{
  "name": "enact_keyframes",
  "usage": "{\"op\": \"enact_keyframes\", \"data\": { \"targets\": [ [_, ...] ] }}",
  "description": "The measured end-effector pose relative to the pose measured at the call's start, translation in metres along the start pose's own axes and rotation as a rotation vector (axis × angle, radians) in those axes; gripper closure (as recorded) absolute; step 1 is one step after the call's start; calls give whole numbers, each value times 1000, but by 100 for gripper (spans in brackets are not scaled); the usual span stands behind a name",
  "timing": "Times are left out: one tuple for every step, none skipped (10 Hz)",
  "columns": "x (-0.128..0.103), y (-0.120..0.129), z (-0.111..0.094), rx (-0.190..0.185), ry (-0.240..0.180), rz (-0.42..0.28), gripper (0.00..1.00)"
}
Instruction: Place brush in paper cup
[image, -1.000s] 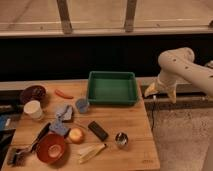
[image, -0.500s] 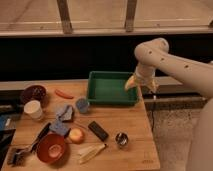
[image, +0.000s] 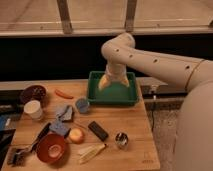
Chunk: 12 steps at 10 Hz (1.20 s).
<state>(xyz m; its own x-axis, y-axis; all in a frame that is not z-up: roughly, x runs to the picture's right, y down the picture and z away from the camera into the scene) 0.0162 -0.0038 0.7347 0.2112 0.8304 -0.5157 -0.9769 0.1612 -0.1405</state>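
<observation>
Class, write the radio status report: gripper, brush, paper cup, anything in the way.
Gripper open, empty, over green tray. Brush flat on table, untouched. Paper cup upright, far left. Red bowl crowds brush handle.

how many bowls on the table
2: a dark bowl at the far left of the table, a red bowl near the front left edge. None seems hidden. The gripper hangs over the green tray.

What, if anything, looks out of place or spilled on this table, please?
Nothing stands out. The paper cup stands upright, the brush lies flat by the red bowl, and nothing has spilled. The hand hangs open and empty above the green tray.
</observation>
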Motion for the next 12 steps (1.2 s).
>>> {"op": "enact_keyframes", "data": {
  "targets": [
    [1, 15, -1, -4, -6, -34, 20],
    [3, 10, -1, 4, -2, -30, 20],
    [3, 7, -1, 9, 0, -27, 20],
    [4, 9, -1, 5, 1, -28, 20],
    [3, 11, -1, 2, -1, -30, 20],
    [3, 10, -1, 4, 0, -30, 20],
    [3, 9, -1, 6, -4, -30, 20],
    [4, 12, -2, 9, -9, -51, 20],
    [5, 24, -2, 11, -10, -84, 20],
    [3, 40, -1, 15, -13, -126, 20],
    [0, 61, 1, 21, -14, -177, 20],
    [-5, 91, 3, 23, -12, -237, 20]
  ]
}}
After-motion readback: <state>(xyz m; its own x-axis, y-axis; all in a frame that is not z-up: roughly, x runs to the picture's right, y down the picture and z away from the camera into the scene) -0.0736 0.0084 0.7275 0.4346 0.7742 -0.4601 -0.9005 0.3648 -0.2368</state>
